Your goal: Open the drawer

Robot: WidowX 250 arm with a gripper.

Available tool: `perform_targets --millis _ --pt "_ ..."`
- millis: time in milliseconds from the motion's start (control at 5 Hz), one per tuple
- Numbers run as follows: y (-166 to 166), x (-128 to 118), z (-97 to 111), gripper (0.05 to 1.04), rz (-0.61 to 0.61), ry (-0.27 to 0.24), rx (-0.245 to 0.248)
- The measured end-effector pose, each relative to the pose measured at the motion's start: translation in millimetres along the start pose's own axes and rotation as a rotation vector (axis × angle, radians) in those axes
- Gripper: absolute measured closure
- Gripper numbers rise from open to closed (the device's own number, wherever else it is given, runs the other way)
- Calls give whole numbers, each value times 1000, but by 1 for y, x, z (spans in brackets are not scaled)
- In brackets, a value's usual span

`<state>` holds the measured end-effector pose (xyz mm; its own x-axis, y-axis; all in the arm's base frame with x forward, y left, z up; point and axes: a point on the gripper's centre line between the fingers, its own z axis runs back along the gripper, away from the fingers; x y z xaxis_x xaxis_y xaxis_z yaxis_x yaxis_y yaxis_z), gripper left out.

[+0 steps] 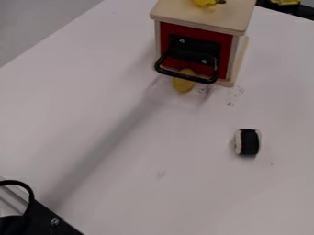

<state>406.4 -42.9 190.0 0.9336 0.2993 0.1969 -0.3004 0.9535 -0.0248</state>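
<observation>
Red drawer (196,34), black handle (196,79), upper right; cannot tell jaws' state or position relative to drawer.

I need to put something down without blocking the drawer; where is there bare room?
The widest bare patch of white table lies between the black-and-white roll and the black part at lower left; another lies left of the red drawer. It is crowded at the drawer's black handle, where a yellow piece shows.

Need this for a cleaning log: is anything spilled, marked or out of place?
Dark specks mark the white table near the front of the wooden box, perhaps scuffs or residue. A yellow lump sits under the drawer handle, possibly in the drawer's way.
</observation>
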Motion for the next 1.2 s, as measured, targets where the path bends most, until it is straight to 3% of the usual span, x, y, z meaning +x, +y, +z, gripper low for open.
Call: perform_targets --millis 200,400,600,800,1200 --pt "-7 -31 6 85 -13 17 -9" --pt "4 -58 -18 85 19 76 -4" --pt "24 -79 -40 85 42 121 52" --pt "42 -85 -59 85 87 121 61" --pt "63 -65 -73 85 136 -21 91"
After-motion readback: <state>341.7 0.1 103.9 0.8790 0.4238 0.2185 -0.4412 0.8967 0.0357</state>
